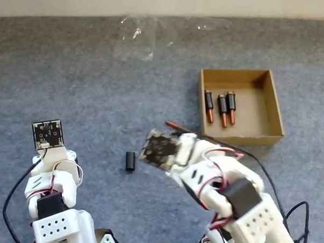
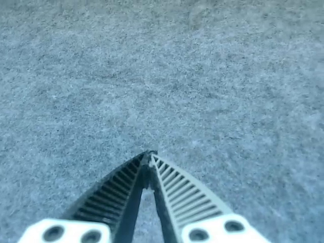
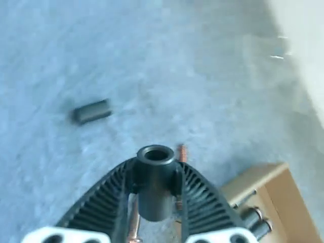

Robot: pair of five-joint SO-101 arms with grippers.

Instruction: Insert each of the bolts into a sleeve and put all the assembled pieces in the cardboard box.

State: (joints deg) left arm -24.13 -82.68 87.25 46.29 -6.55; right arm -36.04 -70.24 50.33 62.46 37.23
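My right gripper (image 3: 154, 164) is shut on a black sleeve (image 3: 153, 188), held upright with its open bore facing the camera. A copper bolt (image 3: 181, 153) shows just past the sleeve; in the high view the bolt (image 1: 178, 126) pokes out from under the right wrist, next to the box's near left corner. A second black sleeve (image 1: 130, 161) lies loose on the carpet left of that arm, the same sleeve (image 3: 91, 111) appearing in the right wrist view. The cardboard box (image 1: 273, 135) holds three assembled pieces (image 1: 222, 109). My left gripper (image 2: 150, 158) is shut over bare carpet at the lower left.
Grey carpet covers the table. A crumpled clear plastic bag (image 1: 139, 33) lies at the far edge. The right arm's cable (image 1: 263, 168) trails close to the box's front wall. Open carpet lies between the two arms and left of the box.
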